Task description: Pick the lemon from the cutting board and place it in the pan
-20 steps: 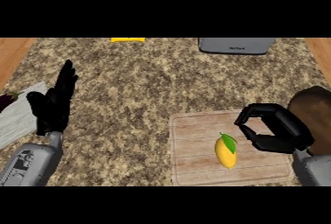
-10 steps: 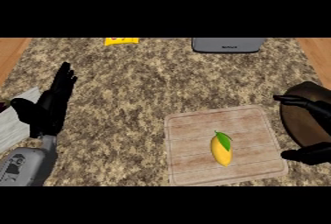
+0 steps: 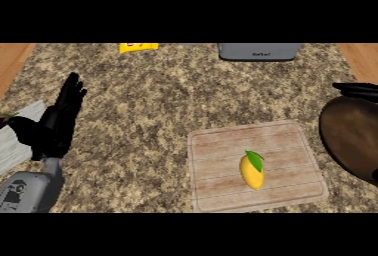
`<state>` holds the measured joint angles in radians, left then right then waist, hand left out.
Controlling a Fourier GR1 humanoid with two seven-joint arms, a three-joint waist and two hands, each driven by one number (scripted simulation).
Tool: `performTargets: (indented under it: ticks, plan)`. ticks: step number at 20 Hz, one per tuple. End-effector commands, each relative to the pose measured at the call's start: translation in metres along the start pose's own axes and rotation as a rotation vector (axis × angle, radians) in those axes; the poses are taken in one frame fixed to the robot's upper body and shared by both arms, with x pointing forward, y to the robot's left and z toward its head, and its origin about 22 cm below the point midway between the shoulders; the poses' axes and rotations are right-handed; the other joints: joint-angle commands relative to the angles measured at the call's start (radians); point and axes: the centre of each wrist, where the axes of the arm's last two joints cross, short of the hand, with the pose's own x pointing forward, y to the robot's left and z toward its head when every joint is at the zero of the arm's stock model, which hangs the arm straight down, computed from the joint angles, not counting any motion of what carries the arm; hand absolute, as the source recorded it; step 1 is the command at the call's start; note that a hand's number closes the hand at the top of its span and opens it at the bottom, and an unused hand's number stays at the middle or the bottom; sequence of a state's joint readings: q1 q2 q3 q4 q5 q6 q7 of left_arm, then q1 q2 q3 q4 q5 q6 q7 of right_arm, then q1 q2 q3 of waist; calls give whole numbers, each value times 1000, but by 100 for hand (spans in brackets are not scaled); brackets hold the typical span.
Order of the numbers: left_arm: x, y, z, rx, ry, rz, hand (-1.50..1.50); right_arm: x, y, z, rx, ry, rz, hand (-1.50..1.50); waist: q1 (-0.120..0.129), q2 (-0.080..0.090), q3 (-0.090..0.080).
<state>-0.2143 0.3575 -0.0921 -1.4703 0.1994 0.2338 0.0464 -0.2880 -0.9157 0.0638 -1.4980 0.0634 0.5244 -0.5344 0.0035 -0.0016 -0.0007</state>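
Note:
The yellow lemon, with a green leaf at its top, lies on the wooden cutting board at the lower right of the counter. The dark brown pan stands just right of the board, cut off by the view's right edge. My left hand rests open at the left, fingers straight and pointing up, far from the lemon. My right hand's black fingers show at the view's right edge, at the pan's far side. Nothing touches the lemon.
A grey appliance stands at the counter's far edge and a yellow packet lies to its left. A pale cloth or sheet sits at the left edge behind my left hand. Wooden floor shows at both upper corners.
My right hand, curled over the board's right side a second ago, has pulled away to the right and now shows only its fingers at the view's edge. The lemon has stayed on the board. The left hand has barely moved.

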Motion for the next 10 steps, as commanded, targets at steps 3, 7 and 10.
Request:
performTargets:
  ticks: [3, 7, 10]
  plan:
    - [1, -1, -14, -10, 12, 6, 0, 58, -26, -48, 43, -28, 101, -150, -1, 2, -1]
    - [0, 4, -14, -11, 5, 7, 0, 46, -1, -49, 45, -6, 111, -150, -3, 2, 0]
    - [3, 7, -13, -7, 11, 1, 0, 67, 15, -75, 116, -22, 59, -150, 0, 2, 0]
